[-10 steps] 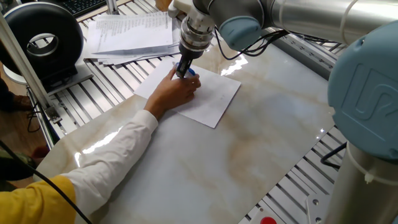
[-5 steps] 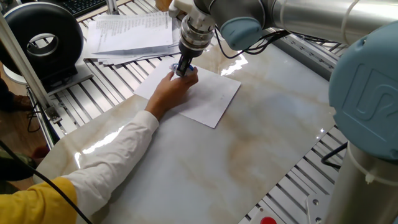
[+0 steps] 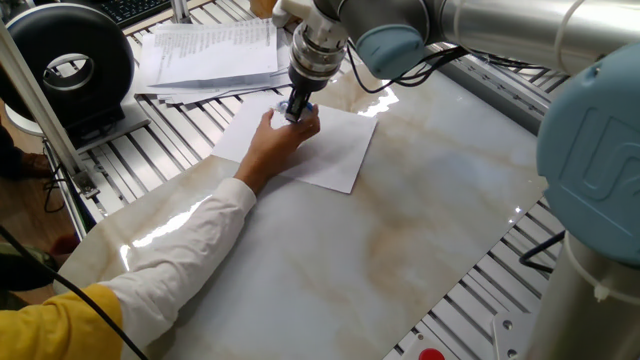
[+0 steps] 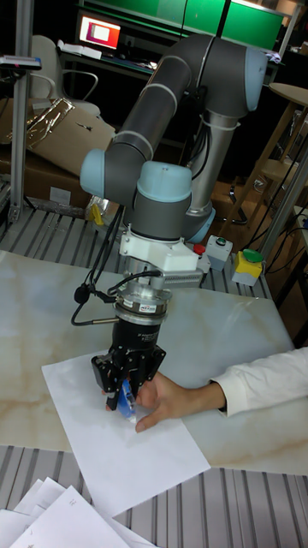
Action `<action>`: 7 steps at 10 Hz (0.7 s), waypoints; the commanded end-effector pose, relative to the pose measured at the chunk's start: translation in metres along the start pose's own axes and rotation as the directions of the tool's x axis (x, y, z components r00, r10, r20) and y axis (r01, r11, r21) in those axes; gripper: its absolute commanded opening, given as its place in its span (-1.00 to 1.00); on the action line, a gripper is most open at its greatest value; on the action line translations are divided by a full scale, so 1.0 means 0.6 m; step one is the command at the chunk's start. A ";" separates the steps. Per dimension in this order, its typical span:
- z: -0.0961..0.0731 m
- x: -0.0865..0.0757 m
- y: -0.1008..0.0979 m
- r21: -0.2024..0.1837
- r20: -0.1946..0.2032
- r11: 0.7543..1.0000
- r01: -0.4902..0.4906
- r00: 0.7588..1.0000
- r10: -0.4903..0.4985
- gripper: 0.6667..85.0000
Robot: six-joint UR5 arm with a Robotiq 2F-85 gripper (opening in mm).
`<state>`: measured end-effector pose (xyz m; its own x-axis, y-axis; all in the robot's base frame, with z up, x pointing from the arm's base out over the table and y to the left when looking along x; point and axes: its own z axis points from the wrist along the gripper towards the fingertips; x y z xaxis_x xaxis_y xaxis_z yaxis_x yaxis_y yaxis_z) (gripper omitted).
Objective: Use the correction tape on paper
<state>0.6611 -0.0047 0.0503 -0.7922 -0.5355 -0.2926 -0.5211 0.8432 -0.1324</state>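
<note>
Evidently the gripper point(image 4: 126, 396) was clamped on the correction tape point(image 4: 127, 400), its tip apparently held above the paper point(image 4: 128, 454); a person's hand point(image 4: 171, 398) was around the tape, and a level, firmly pressed drag was advisable.

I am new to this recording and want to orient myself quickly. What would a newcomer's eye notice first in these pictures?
First comes the big grey robot arm bending down over the marble table, its gripper closed on the small blue correction tape at the white paper. Right beside it, a person's hand in a white sleeve reaches over the sheet to the tape, touching the gripper's tip. Behind, a stack of printed papers lies at the table's far edge.
</note>
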 end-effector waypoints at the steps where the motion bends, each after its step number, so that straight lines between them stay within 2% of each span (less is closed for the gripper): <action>1: -0.018 0.011 0.006 -0.008 -0.011 1.000 -0.002 1.000 0.002 -0.12; 3: -0.024 0.027 0.003 -0.003 -0.043 1.000 0.025 0.999 -0.025 -0.20; 7: -0.029 0.034 0.001 0.002 -0.053 0.999 0.037 0.998 -0.037 -0.22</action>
<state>0.6417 -0.0135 0.0579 -0.7865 -0.5687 -0.2409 -0.5498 0.8224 -0.1464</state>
